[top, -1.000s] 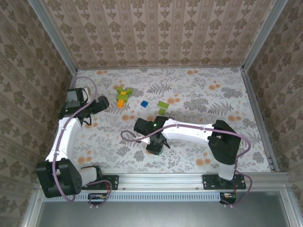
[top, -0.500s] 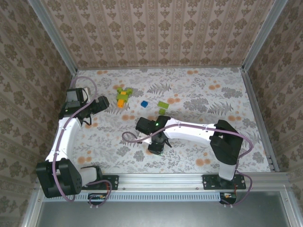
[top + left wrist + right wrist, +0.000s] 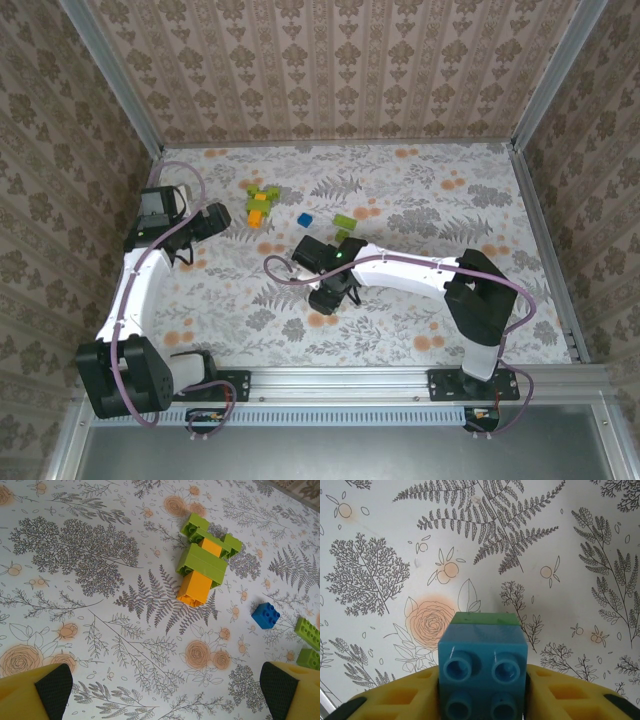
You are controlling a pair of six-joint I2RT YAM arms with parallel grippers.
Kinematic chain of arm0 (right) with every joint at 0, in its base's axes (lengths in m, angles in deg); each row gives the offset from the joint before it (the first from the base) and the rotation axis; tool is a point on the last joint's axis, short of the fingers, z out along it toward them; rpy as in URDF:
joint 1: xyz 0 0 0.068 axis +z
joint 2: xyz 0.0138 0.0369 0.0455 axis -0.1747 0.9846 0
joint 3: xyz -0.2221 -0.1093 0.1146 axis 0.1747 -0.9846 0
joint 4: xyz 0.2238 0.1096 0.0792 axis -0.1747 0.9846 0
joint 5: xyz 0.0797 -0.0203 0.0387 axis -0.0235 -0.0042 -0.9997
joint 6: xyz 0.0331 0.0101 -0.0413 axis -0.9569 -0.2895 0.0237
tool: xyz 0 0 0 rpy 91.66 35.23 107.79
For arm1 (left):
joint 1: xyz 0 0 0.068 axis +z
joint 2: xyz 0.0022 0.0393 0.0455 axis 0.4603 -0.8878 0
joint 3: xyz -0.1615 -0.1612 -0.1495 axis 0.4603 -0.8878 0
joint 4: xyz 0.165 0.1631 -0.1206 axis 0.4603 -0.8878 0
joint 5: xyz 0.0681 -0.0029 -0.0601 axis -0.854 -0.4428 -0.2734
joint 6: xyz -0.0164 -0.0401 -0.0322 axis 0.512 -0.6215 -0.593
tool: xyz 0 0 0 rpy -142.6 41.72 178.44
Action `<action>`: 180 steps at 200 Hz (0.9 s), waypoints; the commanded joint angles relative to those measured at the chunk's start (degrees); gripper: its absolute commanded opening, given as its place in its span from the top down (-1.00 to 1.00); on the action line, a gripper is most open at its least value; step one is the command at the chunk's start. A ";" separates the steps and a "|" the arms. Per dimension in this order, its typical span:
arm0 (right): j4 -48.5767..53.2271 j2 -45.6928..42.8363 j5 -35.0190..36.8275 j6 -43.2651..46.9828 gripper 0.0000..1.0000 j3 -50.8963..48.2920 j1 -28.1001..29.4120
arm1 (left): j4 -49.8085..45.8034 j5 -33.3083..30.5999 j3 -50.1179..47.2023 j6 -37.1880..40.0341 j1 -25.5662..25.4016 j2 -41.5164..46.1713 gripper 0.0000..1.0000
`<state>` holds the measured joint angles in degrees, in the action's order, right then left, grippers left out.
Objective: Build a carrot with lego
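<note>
Edged farther forward since a second ago, the right gripper (image 3: pixel 327 298) pinches a blue brick (image 3: pixel 483 672), stacked on a green brick (image 3: pixel 485 618), between its yellow pads (image 3: pixel 412 697). The left gripper (image 3: pixel 160 692) has its jaws spread wide, with the green-and-orange lego cluster (image 3: pixel 204 560) lying well ahead of them.

- My left arm (image 3: pixel 128 290) rises from its base and curves up along the left side, with the wrist turned inward.
- My left gripper (image 3: pixel 165 695) hangs above the surface, its jaws spread wide and the dark pads (image 3: pixel 52 690) facing each other.
- My right arm (image 3: pixel 410 270) stretches low toward the left, the forearm nearly level.
- My right gripper (image 3: pixel 482 695) points downward, its yellow fingers (image 3: pixel 415 695) set against both sides of a blue lego brick (image 3: pixel 482 650).
</note>
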<state>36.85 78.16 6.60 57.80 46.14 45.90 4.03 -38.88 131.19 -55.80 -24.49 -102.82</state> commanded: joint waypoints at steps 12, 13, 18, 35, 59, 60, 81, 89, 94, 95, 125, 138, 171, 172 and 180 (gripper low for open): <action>-0.62 -0.55 1.22 -2.22 -0.07 -0.21 0.02 | 0.15 0.57 0.25 0.65 -0.45 0.11 -1.00; -0.60 -0.68 1.18 -2.27 -0.08 -0.22 -0.02 | 0.13 0.56 0.23 0.70 -0.45 0.06 -1.00; -0.69 -1.26 1.07 -2.45 -0.13 -0.14 -0.11 | 0.11 0.56 0.22 0.65 -0.40 0.11 -1.00; -0.87 -3.44 0.52 -3.01 -0.28 0.12 -0.78 | 0.06 0.56 0.18 0.65 -0.45 0.11 -1.00; -1.17 -7.35 0.82 -4.25 -0.43 0.48 -3.07 | 0.02 0.56 0.22 0.65 -0.47 0.18 -1.00; -1.14 -7.51 0.89 -4.30 -0.43 0.52 -3.15 | 0.02 0.56 0.22 0.65 -0.46 0.19 -1.00; -0.43 -9.72 2.68 -5.78 -0.47 1.25 -6.73 | 0.02 0.56 0.12 0.66 -0.51 0.19 -1.00; -0.35 -10.50 3.65 -6.37 -0.47 1.25 -8.39 | 0.02 0.56 0.15 0.66 -0.49 0.20 -1.00; -0.36 -10.82 4.15 -6.65 -0.48 1.20 -9.51 | 0.02 0.56 0.13 0.65 -0.50 0.20 -1.00; -0.34 -10.91 4.27 -6.69 -0.48 1.19 -9.75 | 0.02 0.56 0.13 0.65 -0.48 0.20 -1.00; 0.77 -8.92 7.97 -3.38 -0.48 1.47 -15.60 | 0.19 0.65 0.17 0.67 -0.53 0.20 -1.00; 0.47 -6.91 8.51 -0.49 -0.48 1.54 -17.67 | 0.19 0.65 0.13 0.65 -0.49 0.11 -1.00; -2.73 -2.08 3.68 5.07 -0.43 1.78 -23.10 | 0.19 0.65 0.14 0.70 -0.59 0.20 -1.00; -2.80 -1.97 3.46 5.24 -0.43 1.84 -23.18 | 0.19 0.65 0.13 0.72 -0.57 0.20 -1.00; -3.41 -0.86 1.88 6.42 -0.42 2.11 -23.88 | 0.19 0.67 0.12 0.65 -0.62 0.20 -1.00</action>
<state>35.25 74.25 12.07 58.72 46.84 24.22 4.03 -38.86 131.19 -55.80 -24.75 -102.82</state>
